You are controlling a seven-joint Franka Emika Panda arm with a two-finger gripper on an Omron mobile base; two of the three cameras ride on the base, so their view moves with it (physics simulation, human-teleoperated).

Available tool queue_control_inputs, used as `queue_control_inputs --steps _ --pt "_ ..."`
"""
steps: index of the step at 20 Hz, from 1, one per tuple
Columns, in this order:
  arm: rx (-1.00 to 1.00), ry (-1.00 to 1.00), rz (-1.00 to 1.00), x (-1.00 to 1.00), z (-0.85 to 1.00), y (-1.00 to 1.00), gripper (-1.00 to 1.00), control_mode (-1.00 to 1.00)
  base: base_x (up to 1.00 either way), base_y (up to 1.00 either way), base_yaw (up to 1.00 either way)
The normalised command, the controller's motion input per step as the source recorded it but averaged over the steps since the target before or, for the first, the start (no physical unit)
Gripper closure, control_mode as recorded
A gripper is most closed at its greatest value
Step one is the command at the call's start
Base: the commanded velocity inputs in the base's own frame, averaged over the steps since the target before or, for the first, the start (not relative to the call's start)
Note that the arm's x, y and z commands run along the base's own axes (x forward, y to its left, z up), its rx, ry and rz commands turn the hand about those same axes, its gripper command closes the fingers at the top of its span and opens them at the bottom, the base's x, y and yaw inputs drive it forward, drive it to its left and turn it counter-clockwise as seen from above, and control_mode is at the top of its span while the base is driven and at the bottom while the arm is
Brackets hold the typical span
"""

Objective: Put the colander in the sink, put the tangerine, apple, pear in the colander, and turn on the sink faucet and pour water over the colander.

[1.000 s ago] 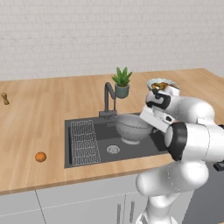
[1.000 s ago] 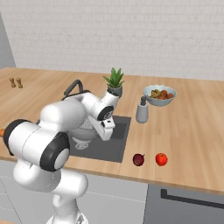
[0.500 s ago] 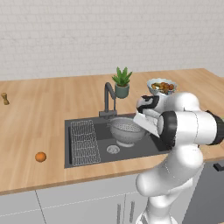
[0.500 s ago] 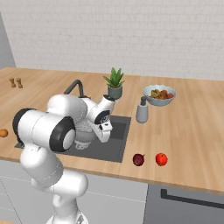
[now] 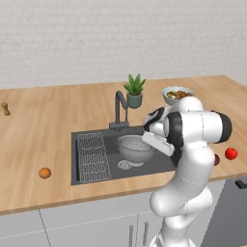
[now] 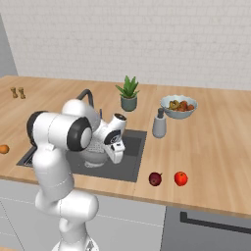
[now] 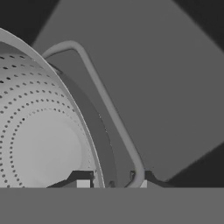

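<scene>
The silver-grey pierced colander [image 5: 134, 147] sits upright low inside the dark sink [image 5: 161, 163], right of the wire rack [image 5: 91, 155]. My gripper [image 5: 148, 139] is shut on its right rim beside a side handle. In the hand view the gripper [image 7: 111, 183] has the rim between its tips, with the colander [image 7: 39, 144] and its handle loop ahead. From the right, the arm hides part of the colander [image 6: 96, 153]. The faucet [image 5: 118, 108] stands behind the basin, with no water running. The tangerine [image 5: 45, 172] lies on the counter left of the sink. A red apple [image 5: 231, 153] and a maroon fruit [image 5: 216, 159], maybe the pear, lie on the right.
A potted plant [image 5: 134, 91] stands behind the sink, and a pale bowl of mixed fruit [image 5: 177, 94] sits to its right. A grey bottle [image 6: 159, 125] stands by the sink's right corner. Small shakers [image 6: 17, 92] are at the far left.
The arm has swung in and carried the colander a little left and lower into the sink. The gripper stayed shut on the rim.
</scene>
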Motion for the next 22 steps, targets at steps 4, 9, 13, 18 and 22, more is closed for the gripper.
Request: queue_control_inputs --steps 4,9,13,18,22 --pt "-0.01 0.00 0.00 0.46 -0.49 0.13 1.00 -1.00 0.00 0.00 0.00" --pt "-0.01 0.00 0.01 0.36 -0.50 0.10 1.00 -1.00 0.00 0.00 0.00" --pt "0.00 0.00 0.04 0.28 -0.41 0.23 1.00 -1.00 0.00 0.00 0.00" --pt "0.00 0.00 0.07 0.06 -0.14 0.30 1.00 -1.00 0.00 0.00 0.00" --pt "0.00 -0.03 0.10 -0.21 -0.02 0.33 1.00 -1.00 0.00 0.00 0.00"
